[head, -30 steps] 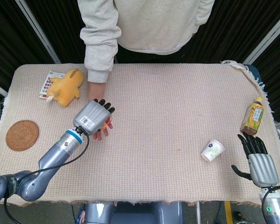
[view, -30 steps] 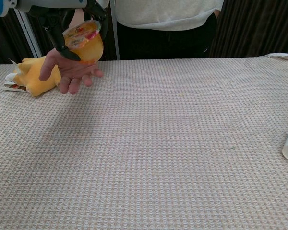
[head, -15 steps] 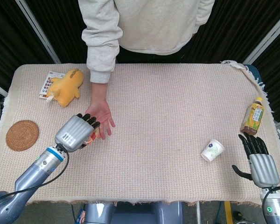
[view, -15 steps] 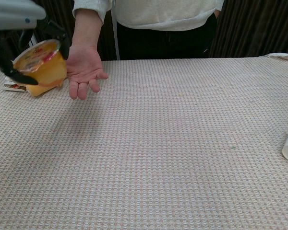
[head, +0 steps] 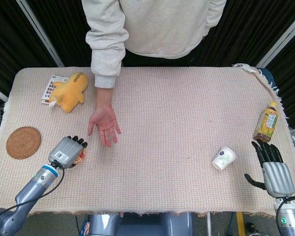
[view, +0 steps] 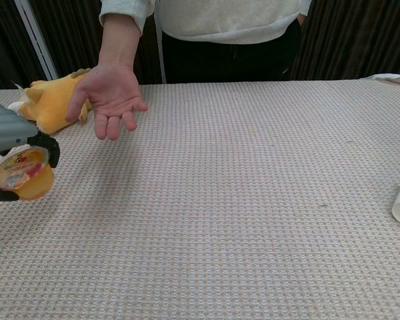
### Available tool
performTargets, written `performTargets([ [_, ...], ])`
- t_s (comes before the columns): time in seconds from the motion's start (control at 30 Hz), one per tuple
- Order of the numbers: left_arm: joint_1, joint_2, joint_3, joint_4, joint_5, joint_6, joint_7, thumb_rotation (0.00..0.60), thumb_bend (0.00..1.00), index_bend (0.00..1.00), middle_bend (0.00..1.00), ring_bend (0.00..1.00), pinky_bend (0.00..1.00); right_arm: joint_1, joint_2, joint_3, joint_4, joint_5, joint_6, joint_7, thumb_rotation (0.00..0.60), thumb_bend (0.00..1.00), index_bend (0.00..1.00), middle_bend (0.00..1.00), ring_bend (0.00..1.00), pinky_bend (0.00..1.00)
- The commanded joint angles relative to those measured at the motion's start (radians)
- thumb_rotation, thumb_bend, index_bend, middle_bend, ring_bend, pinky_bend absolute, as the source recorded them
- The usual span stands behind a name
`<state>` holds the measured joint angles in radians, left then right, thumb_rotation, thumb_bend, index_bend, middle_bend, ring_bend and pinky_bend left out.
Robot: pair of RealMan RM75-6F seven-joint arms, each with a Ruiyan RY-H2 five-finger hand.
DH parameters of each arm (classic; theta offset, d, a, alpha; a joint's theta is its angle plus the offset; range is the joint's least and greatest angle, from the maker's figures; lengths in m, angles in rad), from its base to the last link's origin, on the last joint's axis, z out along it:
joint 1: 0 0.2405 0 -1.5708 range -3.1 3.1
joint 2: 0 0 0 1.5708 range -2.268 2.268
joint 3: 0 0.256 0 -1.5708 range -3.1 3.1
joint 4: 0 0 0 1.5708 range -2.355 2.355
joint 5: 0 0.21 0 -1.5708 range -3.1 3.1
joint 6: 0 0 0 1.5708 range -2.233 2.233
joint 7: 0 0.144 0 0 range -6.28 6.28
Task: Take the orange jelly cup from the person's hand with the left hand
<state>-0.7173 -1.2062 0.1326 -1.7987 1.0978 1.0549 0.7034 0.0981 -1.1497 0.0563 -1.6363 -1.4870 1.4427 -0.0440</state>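
Note:
My left hand [head: 66,151] grips the orange jelly cup [view: 23,176] near the table's front left, low over the cloth; in the head view only an orange sliver of the cup [head: 81,157] shows under the fingers. The person's hand [head: 104,124] hangs open and empty, palm up, a little behind and to the right of the cup, also plain in the chest view [view: 110,93]. My right hand [head: 273,164] lies at the table's front right edge, fingers spread, holding nothing.
A yellow plush toy [head: 69,91] lies on a card at the back left, also in the chest view [view: 50,103]. A round woven coaster [head: 23,142] sits at the left edge. A white paper cup [head: 223,158] and a tea bottle [head: 266,123] lie on the right.
My left hand has carried the jelly cup off the person's palm, toward the front left and down close to the table. The person's hand stays open and empty. The right hand has not moved.

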Motion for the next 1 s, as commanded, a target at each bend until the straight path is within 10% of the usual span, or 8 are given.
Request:
performTargets([
  [0.03, 0.025, -0.038, 0.023, 0.052, -0.004, -0.014, 0.013, 0.6, 0.45, 0.43, 0.26, 0.27, 0.34, 0.0, 0.001, -0.001, -0.001, 0.0, 0.0, 0.0, 0.6, 0.14, 0.0, 0.0, 0.0, 0.0],
  [0.17, 0.03, -0.043, 0.036, 0.06, -0.045, -0.037, 0.047, 0.6, 0.32, 0.21, 0.01, 0.02, 0.1, 0.0, -0.001, -0.001, -0.001, -0.002, 0.001, -0.001, 0.6, 0.14, 0.0, 0.0, 0.0, 0.0],
  [0.53, 0.062, 0.006, 0.021, -0.013, -0.073, 0.005, 0.027, 0.6, 0.26, 0.02, 0.0, 0.0, 0.0, -0.002, -0.001, 0.0, 0.0, -0.004, 0.005, 0.001, 0.6, 0.14, 0.0, 0.0, 0.0, 0.0],
  [1.0, 0.408, 0.088, 0.085, -0.032, 0.298, 0.549, -0.13, 0.6, 0.15, 0.0, 0.0, 0.0, 0.0, 0.005, -0.005, 0.001, -0.004, -0.003, -0.007, -0.005, 0.6, 0.14, 0.0, 0.0, 0.0, 0.0],
])
